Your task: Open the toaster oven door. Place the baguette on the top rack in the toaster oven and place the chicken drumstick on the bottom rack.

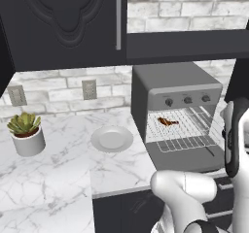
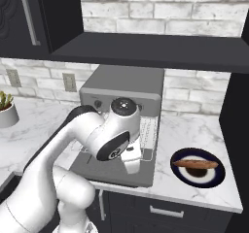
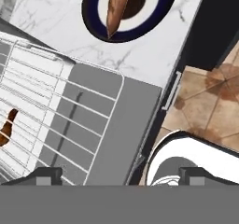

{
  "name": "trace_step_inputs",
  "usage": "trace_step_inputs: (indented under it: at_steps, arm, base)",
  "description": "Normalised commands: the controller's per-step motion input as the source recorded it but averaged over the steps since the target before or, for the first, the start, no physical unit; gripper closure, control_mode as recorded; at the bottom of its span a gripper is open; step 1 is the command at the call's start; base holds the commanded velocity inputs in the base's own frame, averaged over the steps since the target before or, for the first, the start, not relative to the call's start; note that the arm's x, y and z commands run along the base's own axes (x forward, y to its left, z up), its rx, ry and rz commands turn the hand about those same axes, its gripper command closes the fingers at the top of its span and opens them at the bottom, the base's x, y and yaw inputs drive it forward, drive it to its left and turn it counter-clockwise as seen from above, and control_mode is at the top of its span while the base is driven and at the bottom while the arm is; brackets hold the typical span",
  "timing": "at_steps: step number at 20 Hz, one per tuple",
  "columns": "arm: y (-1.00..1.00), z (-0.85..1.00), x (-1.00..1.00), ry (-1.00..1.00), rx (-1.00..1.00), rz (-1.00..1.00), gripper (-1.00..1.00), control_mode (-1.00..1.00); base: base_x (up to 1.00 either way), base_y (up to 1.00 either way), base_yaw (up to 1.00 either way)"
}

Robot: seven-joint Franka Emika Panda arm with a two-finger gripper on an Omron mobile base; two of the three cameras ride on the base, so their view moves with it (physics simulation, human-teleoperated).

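The grey toaster oven (image 1: 175,89) stands on the counter with its door (image 3: 126,125) dropped flat open. A wire rack (image 1: 187,141) sticks out over the door. The small brown chicken drumstick (image 1: 168,122) lies on the wires inside the oven mouth; I cannot tell which level. It also shows at the left edge of the hand view as the drumstick (image 3: 7,127). The reddish-brown baguette (image 2: 197,164) rests on a dark blue plate (image 2: 216,176) to the right of the oven. My gripper (image 3: 121,176) hangs open and empty above the door's front edge, short of the baguette (image 3: 119,3).
A white empty plate (image 1: 112,138) sits left of the oven, and a potted succulent (image 1: 26,132) stands farther left. Dark wall cabinets (image 1: 63,23) and a shelf overhang the counter. The counter's front edge and a drawer handle (image 3: 170,92) lie under the hand.
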Motion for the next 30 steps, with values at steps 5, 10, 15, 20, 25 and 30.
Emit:
trace_step_inputs:
  at_steps: [5, 10, 15, 20, 25, 30]
  arm:
    - [-1.00, 0.00, 0.49, 0.06, -0.01, 0.03, -1.00, -1.00]
    - [-0.96, -0.05, 0.26, 0.15, 0.03, 0.01, -1.00, -1.00]
    - [-0.68, -0.39, 0.60, 0.20, 0.00, 0.00, -1.00, -1.00]
    - [-0.85, -0.66, 0.54, 0.14, 0.02, 0.00, -1.00, -1.00]
    - [-0.56, -0.67, 0.36, 0.03, 0.06, 0.03, -1.00, -1.00]
    - [-0.22, -0.37, 0.37, 0.00, 0.08, 0.01, -1.00, -1.00]
  base:
    - [0.00, 0.00, 0.00]
    - [0.00, 0.00, 0.00]
    - [0.00, 0.00, 0.00]
    - [0.00, 0.00, 0.00]
    - [0.00, 0.00, 0.00]
    - [0.00, 0.00, 0.00]
